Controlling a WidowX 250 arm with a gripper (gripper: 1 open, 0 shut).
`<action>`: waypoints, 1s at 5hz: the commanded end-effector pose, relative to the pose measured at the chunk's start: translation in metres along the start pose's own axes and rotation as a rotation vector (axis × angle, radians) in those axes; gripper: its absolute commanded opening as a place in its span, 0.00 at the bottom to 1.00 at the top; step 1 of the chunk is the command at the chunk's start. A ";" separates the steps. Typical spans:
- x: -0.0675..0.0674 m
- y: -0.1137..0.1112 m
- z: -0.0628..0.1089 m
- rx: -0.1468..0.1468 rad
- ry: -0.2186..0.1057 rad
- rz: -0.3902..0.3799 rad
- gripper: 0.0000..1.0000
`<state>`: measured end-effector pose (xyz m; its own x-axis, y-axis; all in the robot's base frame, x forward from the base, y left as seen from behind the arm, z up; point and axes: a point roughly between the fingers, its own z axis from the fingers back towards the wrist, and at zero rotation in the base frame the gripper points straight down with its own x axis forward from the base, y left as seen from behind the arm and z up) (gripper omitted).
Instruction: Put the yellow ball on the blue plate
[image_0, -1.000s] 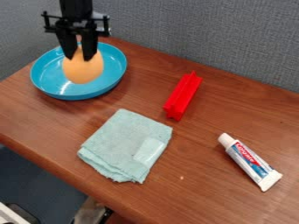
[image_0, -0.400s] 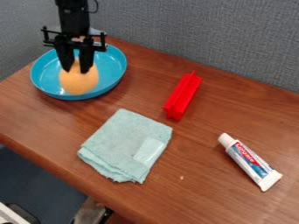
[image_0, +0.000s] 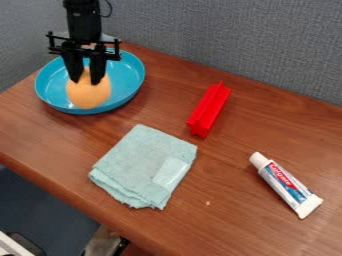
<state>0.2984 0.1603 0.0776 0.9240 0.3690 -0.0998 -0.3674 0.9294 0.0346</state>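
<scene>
Tool (image_0: 90, 72) – fingers clamped on the yellow ball (image_0: 87, 91), pointing straight down | ball low inside the blue plate (image_0: 54, 101), directly beneath tool | step: placing – next calls for releasing, then lifting clear | versus a second ago: tool and ball sit lower in the plate.

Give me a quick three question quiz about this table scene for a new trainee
1. True or false: the gripper is shut on the yellow ball.
2. Which thing lies nearest the right edge of the picture? A) the red block B) the toothpaste tube C) the cloth
3. Fill in: the ball sits over the ____ plate.

Key: 1 true; 2 B; 3 blue.
</scene>
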 end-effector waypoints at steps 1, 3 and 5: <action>0.000 0.003 0.009 0.015 -0.029 0.007 0.00; -0.002 0.002 0.009 0.024 -0.032 0.015 0.00; -0.006 0.002 0.013 0.027 -0.043 0.019 0.00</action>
<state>0.2920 0.1588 0.0713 0.9132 0.3906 -0.1162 -0.3875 0.9206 0.0488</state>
